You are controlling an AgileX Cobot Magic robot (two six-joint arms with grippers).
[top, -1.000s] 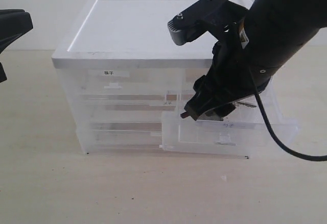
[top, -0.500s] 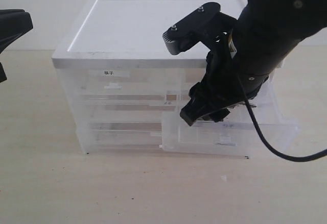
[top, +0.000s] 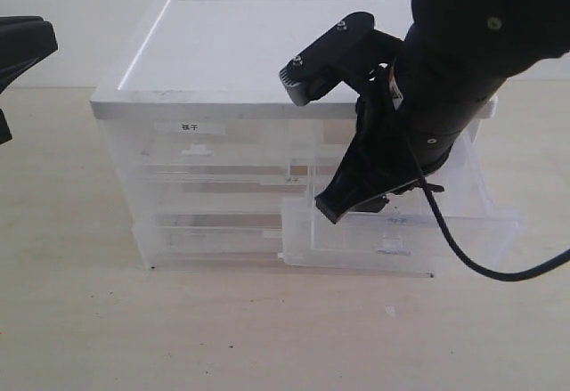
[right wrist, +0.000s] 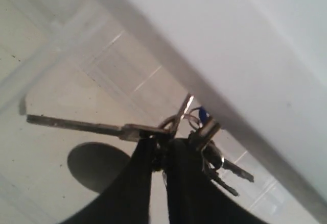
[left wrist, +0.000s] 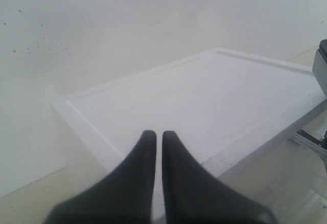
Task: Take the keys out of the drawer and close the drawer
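In the exterior view, a translucent cabinet [top: 240, 52] with a white top stands on the pale surface [top: 267, 338]. The drawer [top: 463, 231] is pulled out from the cabinet's upper front, on the side where the right arm works. The right end effector [top: 331, 206] reaches down into the open drawer, just in front of the cabinet's face, and its black body hides most of the keys from this camera. A black part of the left arm shows well off the cabinet's other side.

In the left wrist view, the left end effector [left wrist: 159, 137] hovers beyond one corner of the cabinet's top [left wrist: 204, 96], fingers drawn together with only a slit between them, gripping nothing.

In the right wrist view, the right end effector [right wrist: 162, 147] is clamped on the keys [right wrist: 176, 122] at their ring. One long key sticks out sideways and the blue tag peeks behind. The bunch is over the drawer's floor [right wrist: 76, 76], close beside the cabinet. Whether it touches the floor I cannot tell.
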